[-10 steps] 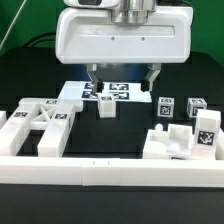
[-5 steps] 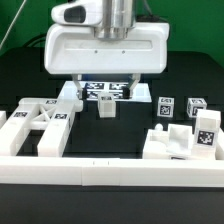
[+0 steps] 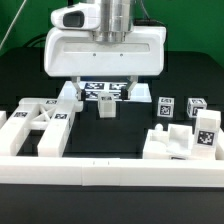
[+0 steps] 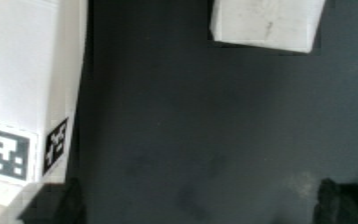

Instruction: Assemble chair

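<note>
The chair's loose white parts lie on the black table. A frame-shaped part sits at the exterior view's left, and a blocky part at its right. A small block stands in the middle. My gripper hangs behind that block, open, and I see nothing between its fingers. In the wrist view my gripper shows only dark fingertips over bare table, with a white tagged part to one side and another white part farther off.
The marker board lies behind the gripper. Two small tagged cubes and a tagged piece stand at the exterior view's right. A long low white rail runs along the front.
The gripper has moved toward the exterior view's left and is still moving. Its jaws stay open. No part has moved.
</note>
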Robot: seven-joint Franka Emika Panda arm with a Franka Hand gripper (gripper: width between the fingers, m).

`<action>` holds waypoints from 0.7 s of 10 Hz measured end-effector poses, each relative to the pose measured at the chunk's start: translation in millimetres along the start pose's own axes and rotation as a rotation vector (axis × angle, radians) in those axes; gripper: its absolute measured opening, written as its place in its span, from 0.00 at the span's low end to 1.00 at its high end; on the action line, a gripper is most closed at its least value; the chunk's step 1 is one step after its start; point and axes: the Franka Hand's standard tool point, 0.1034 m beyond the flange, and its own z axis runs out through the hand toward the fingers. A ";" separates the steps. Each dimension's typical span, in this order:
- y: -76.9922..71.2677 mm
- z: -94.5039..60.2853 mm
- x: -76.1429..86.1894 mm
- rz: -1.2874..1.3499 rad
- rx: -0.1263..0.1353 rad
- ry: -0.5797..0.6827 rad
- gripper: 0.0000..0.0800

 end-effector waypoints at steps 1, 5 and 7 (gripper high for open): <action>-7.1 0.5 -3.6 0.012 0.031 -0.084 0.81; -23.0 3.9 -22.8 0.057 0.094 -0.375 0.81; -25.6 6.5 -20.2 0.051 0.115 -0.470 0.81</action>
